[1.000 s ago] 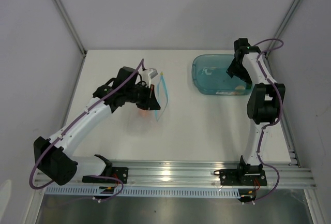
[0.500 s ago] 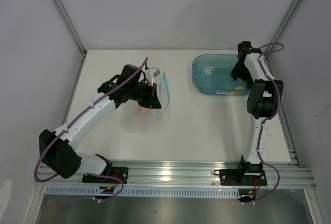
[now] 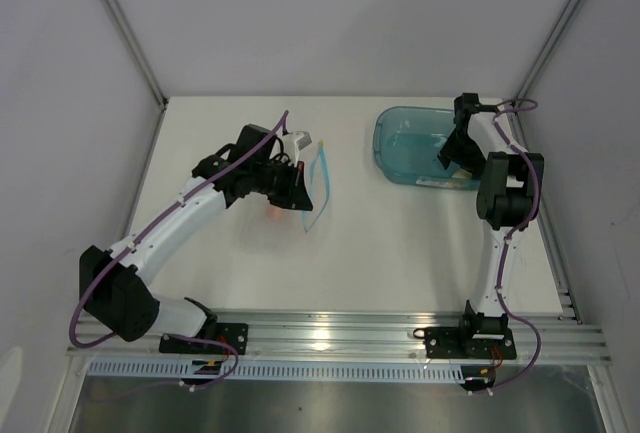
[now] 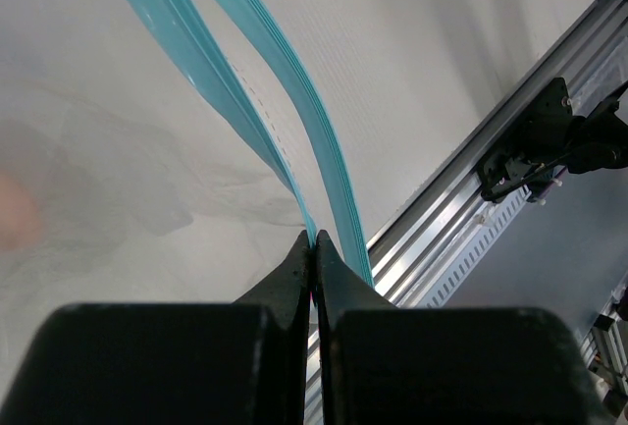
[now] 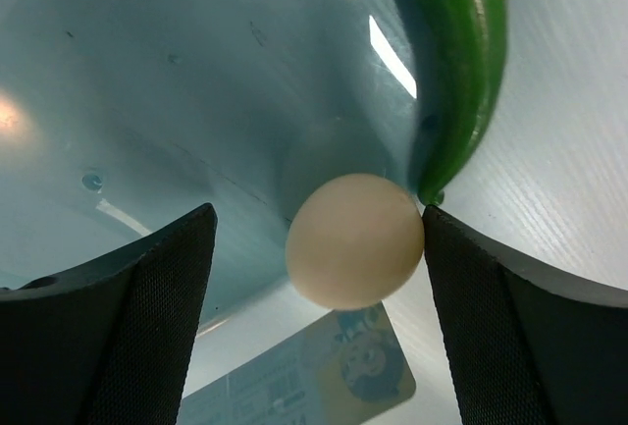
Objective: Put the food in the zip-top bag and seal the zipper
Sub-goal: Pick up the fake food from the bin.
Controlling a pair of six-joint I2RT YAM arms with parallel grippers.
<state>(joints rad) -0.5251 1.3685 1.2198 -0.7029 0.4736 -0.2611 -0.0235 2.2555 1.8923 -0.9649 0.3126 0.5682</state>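
While counting across the white table (image 3: 400, 253), finding two arms, two grippers, one bag (image 3: 316, 181), one tub (image 3: 420, 179) and three pieces of food. Clamping the left gripper (image 4: 314, 243) fully closed on the bag's mouth edge, pinching one of the two blue strips of the zipper (image 4: 162, 3). Leaving those strips parted above the fingertips, as an open mouth. Holding the bag on edge over the table's left half.

Showing one pink piece (image 3: 272, 210) only as a blurred glow just below the left gripper, and not telling for sure whether inside the bag. Reaching the right gripper (image 5: 314, 217) down into the teal tub at the far right, spreading its jaws wide and gripping nothing. Straddling one white ball (image 5: 355, 240), with a gap on the ball's left and the right finger just beside it. Finding one green piece (image 5: 461, 62) touching the ball's upper right, or nearly so.

Closing the scene in with pale walls (image 3: 320, 23) on three sides, two slanting metal posts (image 3: 125, 28), and one aluminium rail (image 3: 330, 338) carrying both arm bases at the near edge.
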